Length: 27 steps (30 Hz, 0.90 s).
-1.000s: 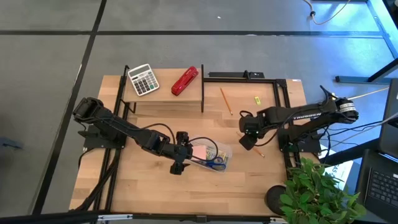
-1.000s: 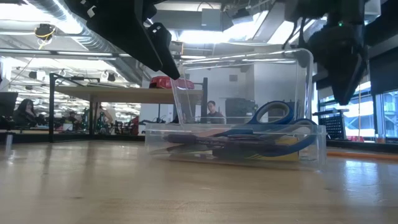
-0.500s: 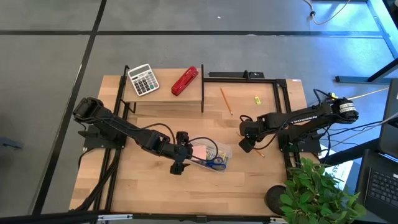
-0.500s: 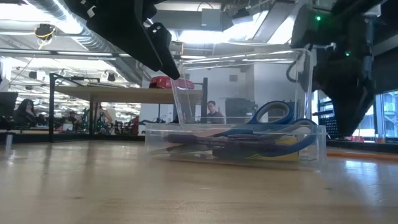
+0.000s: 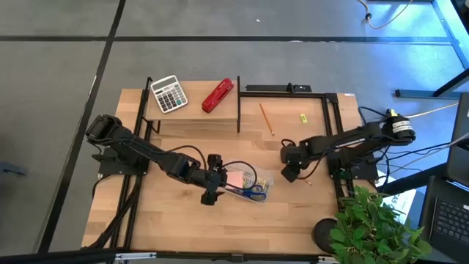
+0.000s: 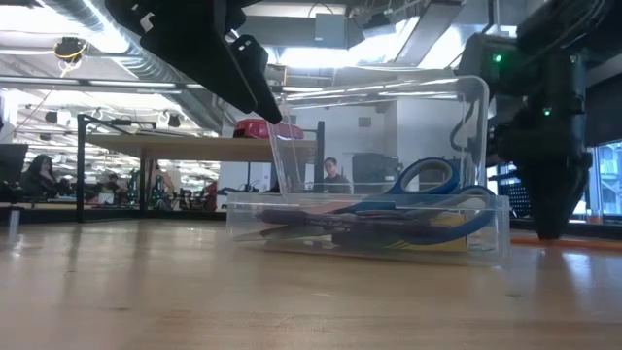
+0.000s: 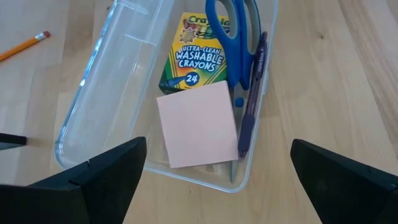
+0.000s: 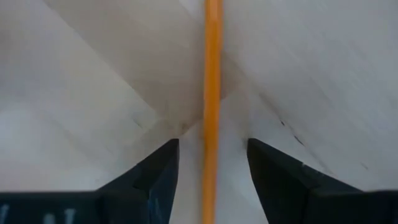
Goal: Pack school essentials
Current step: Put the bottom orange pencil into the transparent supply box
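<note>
A clear plastic box (image 5: 249, 183) sits mid-table, holding blue-handled scissors (image 7: 231, 37), a crayon box (image 7: 194, 53), a pink sticky-note pad (image 7: 198, 124) and a dark pen (image 7: 250, 106). My left gripper (image 7: 217, 180) hangs open above the box's left end, touching nothing. To the right of the box, my right gripper (image 8: 208, 180) points straight down, open, low over the table. An orange pencil (image 8: 212, 87) lies flat on the wood between its fingers, which stand apart from it on either side. A second pencil (image 5: 266, 119) and a small yellow-green piece (image 5: 303, 117) lie farther back.
A raised shelf at the back left carries a white-grey calculator (image 5: 168, 94) and a red stapler (image 5: 218, 95). A black frame (image 5: 289, 89) runs along the far edge. A potted plant (image 5: 374, 227) stands at the near right corner.
My right gripper has come straight down, from above the height of the box's top to just above the table, over the pencil. It still points down. The box and my left gripper have kept still.
</note>
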{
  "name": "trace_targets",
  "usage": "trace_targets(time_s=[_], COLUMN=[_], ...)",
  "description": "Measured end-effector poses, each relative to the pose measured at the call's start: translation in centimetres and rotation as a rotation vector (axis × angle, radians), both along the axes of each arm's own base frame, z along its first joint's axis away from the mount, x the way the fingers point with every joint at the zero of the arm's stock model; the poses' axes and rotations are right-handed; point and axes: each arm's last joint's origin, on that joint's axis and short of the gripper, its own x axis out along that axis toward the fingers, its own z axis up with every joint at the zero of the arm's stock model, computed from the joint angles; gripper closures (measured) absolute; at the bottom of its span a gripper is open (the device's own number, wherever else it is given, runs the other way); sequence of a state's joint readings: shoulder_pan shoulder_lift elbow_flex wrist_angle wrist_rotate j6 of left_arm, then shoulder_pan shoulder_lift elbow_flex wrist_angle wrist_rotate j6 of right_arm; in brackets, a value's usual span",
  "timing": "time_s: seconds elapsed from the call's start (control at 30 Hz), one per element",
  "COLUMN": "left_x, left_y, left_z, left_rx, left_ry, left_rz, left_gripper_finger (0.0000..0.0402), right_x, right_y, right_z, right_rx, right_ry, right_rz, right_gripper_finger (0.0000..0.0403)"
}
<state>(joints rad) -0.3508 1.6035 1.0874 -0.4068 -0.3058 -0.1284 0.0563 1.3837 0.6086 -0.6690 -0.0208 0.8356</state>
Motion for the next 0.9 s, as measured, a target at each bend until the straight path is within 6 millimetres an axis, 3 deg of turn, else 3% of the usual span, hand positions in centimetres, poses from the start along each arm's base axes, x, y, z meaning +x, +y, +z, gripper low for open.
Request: trace_targets(time_s=[0.2, 0.63, 0.9], left_x=[0.0, -0.01, -0.01], left_y=[0.0, 0.01, 0.01], left_z=[0.0, -0.01, -0.02], left_rx=[0.0, 0.001, 0.001], left_ry=[0.0, 0.0, 0.001], left_rz=[0.0, 0.001, 0.0], left_gripper_finger=[0.0008, 0.0008, 0.0008], right_x=[0.31, 0.42, 0.48], right_y=[0.0, 0.01, 0.02], right_z=[-0.95, -1.11, -1.13], right_rx=[-0.013, -0.01, -0.006], right_ry=[0.056, 0.048, 0.041], right_rz=[0.007, 0.01, 0.01], right_gripper_finger=[0.022, 0.0356, 0.0382])
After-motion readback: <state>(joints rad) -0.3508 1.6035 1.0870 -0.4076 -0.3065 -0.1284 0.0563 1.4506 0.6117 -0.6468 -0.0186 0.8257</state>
